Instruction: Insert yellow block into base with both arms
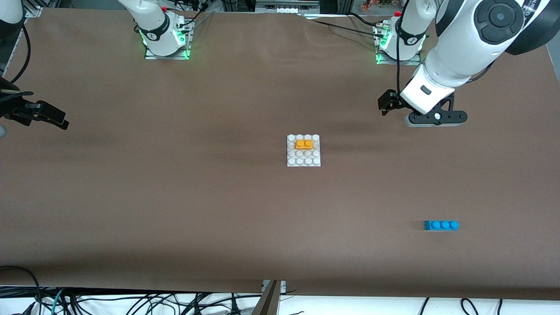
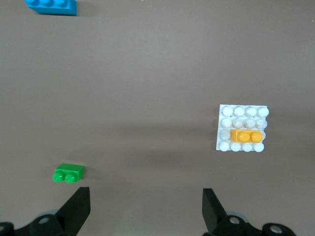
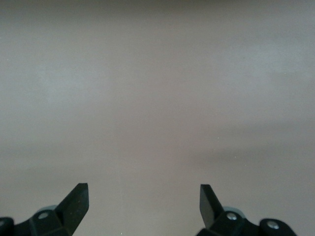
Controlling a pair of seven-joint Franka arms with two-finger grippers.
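A brown cloth-covered table (image 1: 175, 210) fills the scene, with cables hanging along its near edge. The two arms rise from bases along the edge farthest from the front camera. The left arm (image 1: 463, 48) bends over its own end of the table, and the left gripper (image 2: 146, 209) hangs above bare cloth there, jaws spread wide and empty. The right gripper (image 3: 142, 204) hovers over the right arm's end of the table, jaws equally wide, nothing between them, only plain cloth under it.

Near the table's middle lies the base (image 1: 303, 151), flat on the cloth. The yellow block (image 1: 304, 143) already sits on it, in the second stud row from the edge farthest from the camera, level with the plate and apparently seated. A blue brick (image 1: 441, 225) lies nearer the camera toward the left arm's end. A green brick (image 2: 69, 172) shows only in the left wrist view, close below that gripper.

By the look of it the insertion is done and both arms stand clear. If seating needs checking, one gripper should steady the base's edge while the other presses straight down on the block's studs, avoiding any sideways push that could skid the plate.
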